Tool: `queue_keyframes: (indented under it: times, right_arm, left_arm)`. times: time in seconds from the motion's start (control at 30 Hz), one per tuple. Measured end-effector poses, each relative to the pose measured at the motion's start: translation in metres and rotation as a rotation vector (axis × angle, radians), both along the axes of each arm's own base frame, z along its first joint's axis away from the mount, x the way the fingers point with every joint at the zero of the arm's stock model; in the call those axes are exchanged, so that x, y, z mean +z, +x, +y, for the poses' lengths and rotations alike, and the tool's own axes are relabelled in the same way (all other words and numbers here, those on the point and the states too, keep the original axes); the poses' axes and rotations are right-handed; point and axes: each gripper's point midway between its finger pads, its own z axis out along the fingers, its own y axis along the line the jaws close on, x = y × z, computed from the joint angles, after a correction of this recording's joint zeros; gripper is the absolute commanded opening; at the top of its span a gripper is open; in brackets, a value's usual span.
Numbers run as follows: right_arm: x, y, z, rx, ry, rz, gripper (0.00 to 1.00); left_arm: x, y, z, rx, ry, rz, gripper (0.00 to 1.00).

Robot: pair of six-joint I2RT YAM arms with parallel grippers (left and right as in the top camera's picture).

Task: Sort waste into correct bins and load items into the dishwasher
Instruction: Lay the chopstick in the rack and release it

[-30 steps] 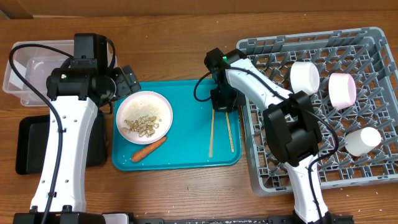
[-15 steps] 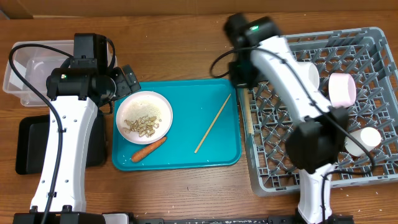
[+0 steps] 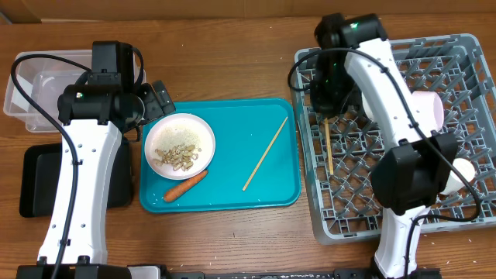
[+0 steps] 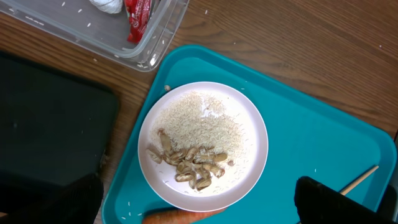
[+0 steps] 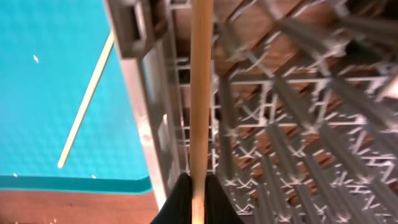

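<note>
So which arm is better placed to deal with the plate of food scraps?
Probably the left arm: the left end effector hangs open beside the plate, while the right end effector is shut on a chopstick over the dish rack.

No legible text, label, brand, number or sign on any surface in view. The one printed item, the red snack wrapper [image 4: 138,17] at the edge of the clear tub [image 4: 93,46], shows pale marks only — too small and blurred to read.
</note>
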Motion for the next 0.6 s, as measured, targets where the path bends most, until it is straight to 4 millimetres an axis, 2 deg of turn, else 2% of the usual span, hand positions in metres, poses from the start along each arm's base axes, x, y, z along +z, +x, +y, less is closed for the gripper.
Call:
queue_keyframes:
  times: [0.23,0.43,0.6]
  right_arm:
    - [-0.018,-0.015,0.001,0.023,-0.019,0.066,0.04]
    - [-0.025,-0.017,0.000,0.024,-0.024,0.078,0.04]
    - [-0.047,-0.032,-0.005,0.027,-0.043,0.144,0.07]
  left_arm:
    - [0.000,0.000,0.000,0.000,0.000,0.000,1.00]
    - [0.000,0.000,0.000,0.000,0.000,0.000,1.00]
    - [0.000,0.000,0.000,0.000,0.000,0.000,1.00]
